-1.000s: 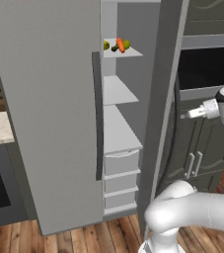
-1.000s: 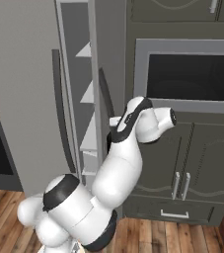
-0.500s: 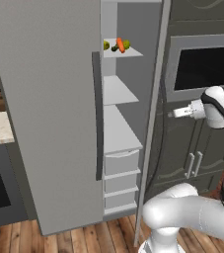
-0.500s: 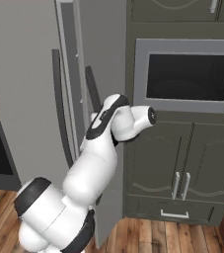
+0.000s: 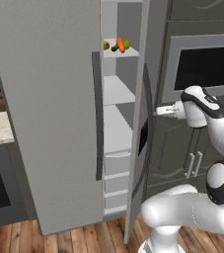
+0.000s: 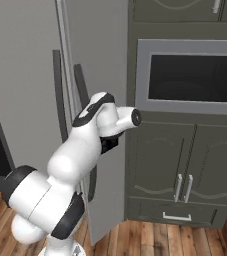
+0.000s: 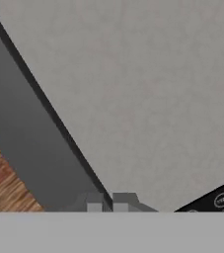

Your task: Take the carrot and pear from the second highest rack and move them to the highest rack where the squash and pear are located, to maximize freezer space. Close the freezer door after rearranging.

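Freezer door (image 5: 139, 148) stands partly ajar, its outer face directly ahead of the gripper (image 5: 157, 112), which points at the panel just beside the long dark handle (image 5: 148, 106). The handle's long axis runs vertically, crosswise to the gripper's line of approach. In the hand view the fingertips (image 7: 94, 203) sit almost together, near-clenched with nothing between them, very close to the grey face. Carrot (image 5: 120, 45) lies up and beyond the gripper on the highest rack (image 5: 119, 52), behind the door. Judgement: rearranging looks complete; a push should shut the door.
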